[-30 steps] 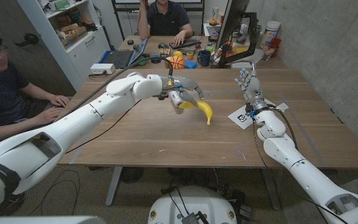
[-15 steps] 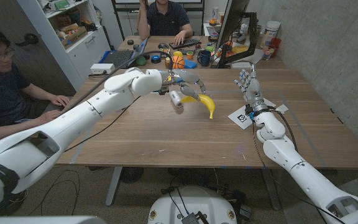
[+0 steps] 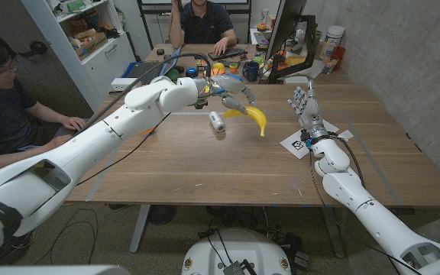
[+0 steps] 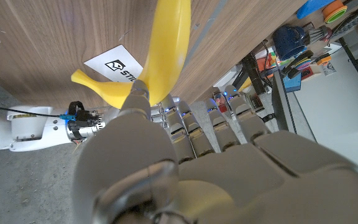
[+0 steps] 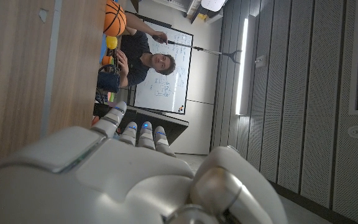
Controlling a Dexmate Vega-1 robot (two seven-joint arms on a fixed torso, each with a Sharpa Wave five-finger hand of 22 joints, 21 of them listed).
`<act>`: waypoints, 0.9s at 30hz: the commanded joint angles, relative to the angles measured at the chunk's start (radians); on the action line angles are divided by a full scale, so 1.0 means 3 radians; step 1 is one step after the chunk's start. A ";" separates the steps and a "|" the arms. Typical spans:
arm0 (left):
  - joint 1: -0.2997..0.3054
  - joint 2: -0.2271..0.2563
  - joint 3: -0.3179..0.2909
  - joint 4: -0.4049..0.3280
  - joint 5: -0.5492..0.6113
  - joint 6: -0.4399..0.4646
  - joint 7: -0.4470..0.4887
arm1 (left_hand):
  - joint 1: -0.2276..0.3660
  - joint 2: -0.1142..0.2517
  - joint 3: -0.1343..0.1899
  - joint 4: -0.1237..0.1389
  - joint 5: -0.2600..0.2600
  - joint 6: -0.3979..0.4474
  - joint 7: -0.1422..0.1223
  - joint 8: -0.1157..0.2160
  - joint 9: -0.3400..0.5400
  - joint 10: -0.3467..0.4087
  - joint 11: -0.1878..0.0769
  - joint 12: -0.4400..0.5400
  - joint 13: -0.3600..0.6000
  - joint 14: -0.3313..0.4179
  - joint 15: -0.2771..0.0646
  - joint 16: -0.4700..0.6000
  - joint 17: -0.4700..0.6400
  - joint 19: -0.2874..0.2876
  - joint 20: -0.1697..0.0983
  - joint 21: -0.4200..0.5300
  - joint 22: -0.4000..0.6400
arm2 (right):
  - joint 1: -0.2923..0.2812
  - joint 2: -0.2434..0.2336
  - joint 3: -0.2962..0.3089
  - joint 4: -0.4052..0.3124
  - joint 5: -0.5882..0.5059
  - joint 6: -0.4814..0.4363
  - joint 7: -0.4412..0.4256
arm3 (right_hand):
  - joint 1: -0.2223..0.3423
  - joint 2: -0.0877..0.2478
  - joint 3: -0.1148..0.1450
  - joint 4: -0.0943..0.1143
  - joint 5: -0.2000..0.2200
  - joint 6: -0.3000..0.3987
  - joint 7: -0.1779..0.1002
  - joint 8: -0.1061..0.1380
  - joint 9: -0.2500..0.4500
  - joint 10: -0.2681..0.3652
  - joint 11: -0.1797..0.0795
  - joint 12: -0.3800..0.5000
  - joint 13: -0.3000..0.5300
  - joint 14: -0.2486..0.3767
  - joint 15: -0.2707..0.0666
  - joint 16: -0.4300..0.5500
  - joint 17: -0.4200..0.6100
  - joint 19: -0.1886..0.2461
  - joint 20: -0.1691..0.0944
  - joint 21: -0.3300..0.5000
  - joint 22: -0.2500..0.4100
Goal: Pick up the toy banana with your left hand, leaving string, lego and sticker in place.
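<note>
Banana (image 3: 255, 118) looks light, stiff, a bit slick; we've got left hand (image 3: 231, 98) fingers (image 4: 143, 99) closed around its middle, off the surface (image 3: 205, 168). Right hand (image 3: 305, 107) spread, empty.

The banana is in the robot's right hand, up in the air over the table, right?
Not quite. The toy banana is up over the wooden table, but the left hand holds it, as the head view shows. The right hand stands by the sticker and holds nothing.
</note>
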 commanded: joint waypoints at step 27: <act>-0.0006 0.0037 -0.0263 -0.0225 0.0132 0.0152 0.0359 | -0.0010 0.0025 0.0011 0.0021 0.0023 0.0675 -0.0310 0.0262 0.0001 0.0024 0.0002 -0.0043 0.0001 -0.0032 -0.0182 0.0002 0.0005 -0.0002 0.0026 -0.0001 0.0015 | 0.0066 0.0037 -0.0005 0.0143 0.0046 0.0008 0.0072 | 0.0048 -0.0011 -0.0023 0.0004 0.0019 0.0022 0.0013 0.0025 0.0016 0.0019 0.0006 0.0025 0.0013 0.0001 0.0010 0.0025 0.0010 0.0038 0.0009 0.0022 0.0019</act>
